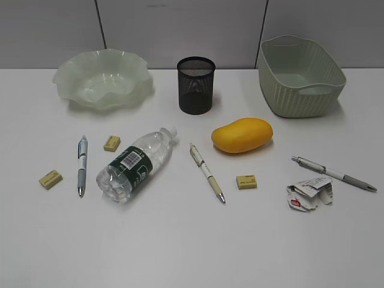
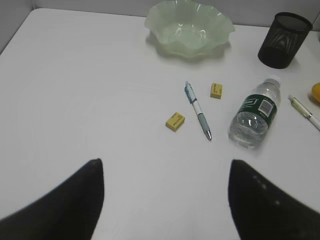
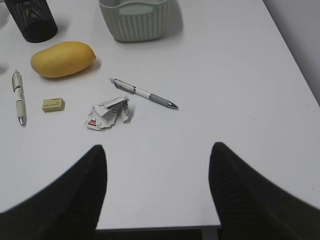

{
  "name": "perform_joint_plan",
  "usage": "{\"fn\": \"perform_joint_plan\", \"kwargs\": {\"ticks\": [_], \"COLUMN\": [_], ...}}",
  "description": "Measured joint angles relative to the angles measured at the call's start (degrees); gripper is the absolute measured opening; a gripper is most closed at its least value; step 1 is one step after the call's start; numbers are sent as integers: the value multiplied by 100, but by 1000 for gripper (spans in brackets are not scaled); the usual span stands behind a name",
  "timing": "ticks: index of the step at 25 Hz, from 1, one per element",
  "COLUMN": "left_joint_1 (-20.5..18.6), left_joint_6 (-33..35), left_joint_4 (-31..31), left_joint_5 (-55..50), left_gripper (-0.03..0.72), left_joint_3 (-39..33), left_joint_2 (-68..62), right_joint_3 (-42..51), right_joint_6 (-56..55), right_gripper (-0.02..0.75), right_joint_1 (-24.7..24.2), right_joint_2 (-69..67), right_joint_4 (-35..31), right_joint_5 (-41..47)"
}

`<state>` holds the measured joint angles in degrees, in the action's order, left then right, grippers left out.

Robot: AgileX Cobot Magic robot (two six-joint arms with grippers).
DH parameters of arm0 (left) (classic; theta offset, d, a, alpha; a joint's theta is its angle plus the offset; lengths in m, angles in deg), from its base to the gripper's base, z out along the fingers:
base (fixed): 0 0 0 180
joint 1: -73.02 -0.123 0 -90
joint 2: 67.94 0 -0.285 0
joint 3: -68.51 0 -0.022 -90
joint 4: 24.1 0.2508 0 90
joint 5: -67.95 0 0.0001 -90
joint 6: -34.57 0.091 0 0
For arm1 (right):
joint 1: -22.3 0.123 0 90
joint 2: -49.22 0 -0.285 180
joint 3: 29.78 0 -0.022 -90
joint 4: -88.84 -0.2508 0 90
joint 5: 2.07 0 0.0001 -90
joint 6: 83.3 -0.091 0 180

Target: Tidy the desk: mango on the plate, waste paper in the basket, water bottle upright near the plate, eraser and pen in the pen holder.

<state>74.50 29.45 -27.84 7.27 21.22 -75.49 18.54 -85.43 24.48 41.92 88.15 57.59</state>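
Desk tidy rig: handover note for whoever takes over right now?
Left gripper: open, empty, above the desk. Right gripper: same.
Mango lies on the desk, not on the plate.
Water bottle lies on its side.
Waste paper is on the desk, in front of the basket.
Three pens and three erasers are scattered; the pen holder stands at the back.
Done: nothing. Left: everything.
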Motion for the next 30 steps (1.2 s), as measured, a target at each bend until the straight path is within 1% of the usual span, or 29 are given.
{"fn": "perform_joint_plan", "kwargs": {"ticks": [2,6,12,15,20,24,28,30], "left_joint_1": [0,0,0,0,172,488,1174,1645], "left_joint_6": [0,13,512,620,1091,1311,1332,1332], "left_joint_4": [0,-4,-39,-344,-1220,-1490,-1523,-1472], "left_joint_5": [59,448,966,1148,1593,1745,2189,2443], "left_gripper": [586,586,586,586,580,577,572,569], "left_joint_3": [66,465,1072,1323,1630,1896,2149,2283], "left_joint_2": [-192,-865,-2393,-3199,-4346,-5280,-5936,-6286], "right_joint_3": [0,0,0,0,0,0,0,0], "right_joint_6": [0,0,0,0,0,0,0,0], "right_gripper": [510,510,510,510,510,510,510,510], "right_joint_1": [0,0,0,0,0,0,0,0], "right_joint_2": [0,0,0,0,0,0,0,0], "right_joint_4": [0,0,0,0,0,0,-3,-3], "right_joint_5": [0,0,0,0,0,0,0,0]}}
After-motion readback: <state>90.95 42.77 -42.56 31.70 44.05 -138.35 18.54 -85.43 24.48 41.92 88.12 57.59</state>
